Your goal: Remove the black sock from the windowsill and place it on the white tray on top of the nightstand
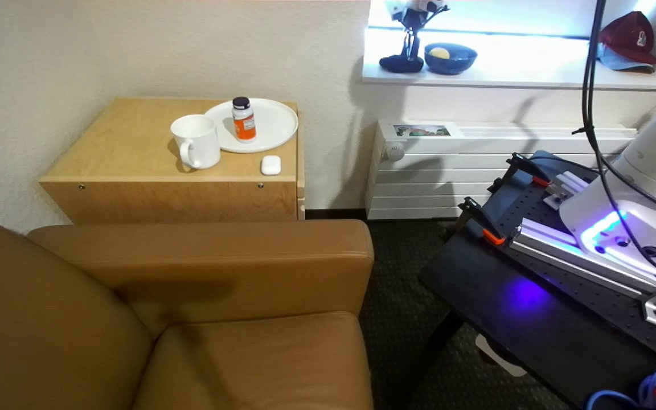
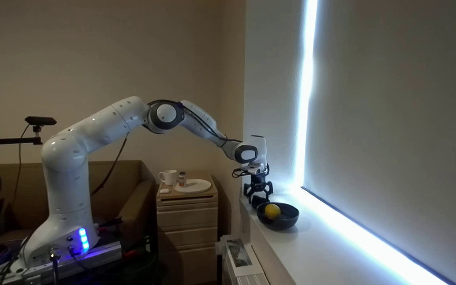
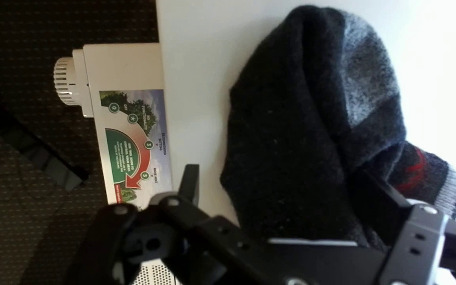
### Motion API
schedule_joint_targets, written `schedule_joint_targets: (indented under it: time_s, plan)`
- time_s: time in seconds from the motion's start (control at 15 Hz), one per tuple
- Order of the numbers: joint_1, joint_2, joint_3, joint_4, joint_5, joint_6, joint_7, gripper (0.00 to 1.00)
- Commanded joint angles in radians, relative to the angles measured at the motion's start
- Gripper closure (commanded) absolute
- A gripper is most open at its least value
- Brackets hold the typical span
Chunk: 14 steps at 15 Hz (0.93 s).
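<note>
The black sock, with grey patches and a red mark, lies crumpled on the white windowsill. It also shows as a dark lump in both exterior views. My gripper is open above the sock, pointing down. In the wrist view its left finger is over bare sill beside the sock and its right finger is over the sock's folds. The left finger does not touch the sock; whether the right finger touches it cannot be told. The white tray lies on the wooden nightstand and also shows in an exterior view.
A dark bowl with a yellow fruit stands close to the gripper. A pill bottle stands on the tray. A white mug and a small white case are beside it. A radiator is below the sill.
</note>
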Motion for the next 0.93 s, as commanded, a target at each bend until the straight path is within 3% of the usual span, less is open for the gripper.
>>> schedule_joint_targets:
  time_s: [0.0, 0.27, 0.33, 0.4, 0.87]
  plan:
    - [0.014, 0.026, -0.026, 0.02, -0.038, 0.024, 0.06, 0.0]
    - [0.0, 0.01, -0.006, 0.007, -0.043, 0.008, 0.053, 0.0]
    - [-0.009, 0.016, 0.004, 0.017, -0.038, 0.0, 0.039, 0.06]
    - [-0.015, 0.018, 0.009, 0.022, -0.032, -0.01, 0.037, 0.26]
    - [-0.046, 0.023, 0.031, 0.031, -0.013, -0.029, 0.027, 0.75]
